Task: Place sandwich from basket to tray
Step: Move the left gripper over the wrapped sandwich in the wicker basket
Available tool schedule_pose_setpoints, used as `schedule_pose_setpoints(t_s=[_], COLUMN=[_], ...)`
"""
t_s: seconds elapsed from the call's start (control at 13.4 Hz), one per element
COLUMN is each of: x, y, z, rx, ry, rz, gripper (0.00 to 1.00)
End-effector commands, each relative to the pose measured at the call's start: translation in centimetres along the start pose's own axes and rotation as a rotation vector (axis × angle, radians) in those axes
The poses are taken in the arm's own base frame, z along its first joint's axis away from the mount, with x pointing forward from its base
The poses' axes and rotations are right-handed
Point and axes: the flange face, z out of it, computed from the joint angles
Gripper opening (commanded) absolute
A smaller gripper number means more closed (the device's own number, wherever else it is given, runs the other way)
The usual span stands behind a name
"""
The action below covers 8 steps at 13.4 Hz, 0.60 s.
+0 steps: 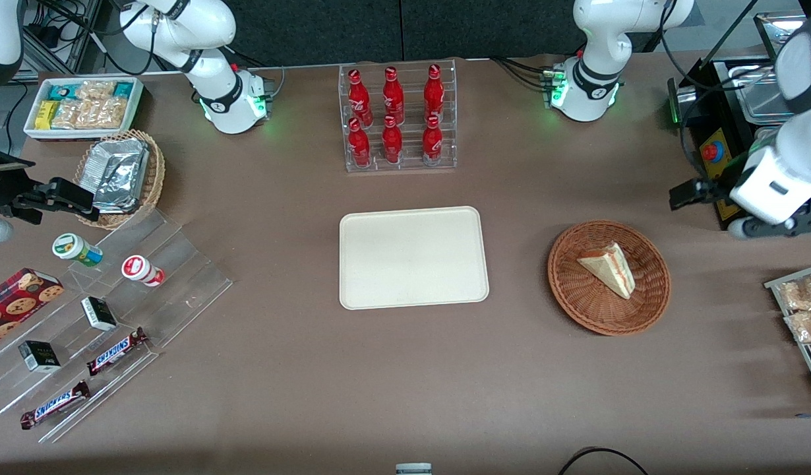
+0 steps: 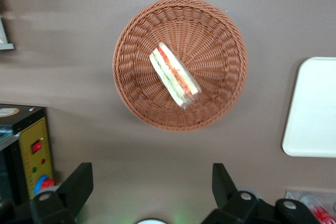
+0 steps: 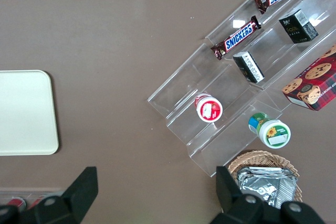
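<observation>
The sandwich (image 1: 610, 267) is a pale bread wedge with red and green filling, lying in the round reddish-brown wicker basket (image 1: 570, 290). The cream-white tray (image 1: 412, 257) lies flat beside the basket, toward the parked arm's end, with nothing on it. My left gripper (image 1: 690, 194) hangs above the table beside the basket, toward the working arm's end and a little farther from the front camera. In the left wrist view the gripper (image 2: 151, 182) is open and empty, well apart from the basket (image 2: 220, 40) and the sandwich (image 2: 175, 74); a part of the tray (image 2: 315, 108) shows too.
A clear rack of red bottles (image 1: 397, 119) stands farther back than the tray. A black box with a red button (image 1: 712, 155) sits by my gripper. Snack packets on a rack (image 1: 804, 310) lie at the working arm's end. A stepped acrylic shelf (image 1: 109, 310) and a tan foil basket (image 1: 122, 175) are at the parked arm's end.
</observation>
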Motion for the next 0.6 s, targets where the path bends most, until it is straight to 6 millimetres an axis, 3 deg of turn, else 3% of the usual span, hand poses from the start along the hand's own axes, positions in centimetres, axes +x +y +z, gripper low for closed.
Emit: schedule_pose_setpoints(t_s=[0.0, 0.22, 0.52], x=[-0.1, 0.0, 0.7], y=[0.2, -0.1, -0.3], z=[5.3, 10.7, 15.5], rx=[0.001, -0.036, -0.117], ry=[0.029, 0.102, 0.177], rz=[-0.128, -0.256, -0.494], gripper=[1.00, 1.00, 1.00])
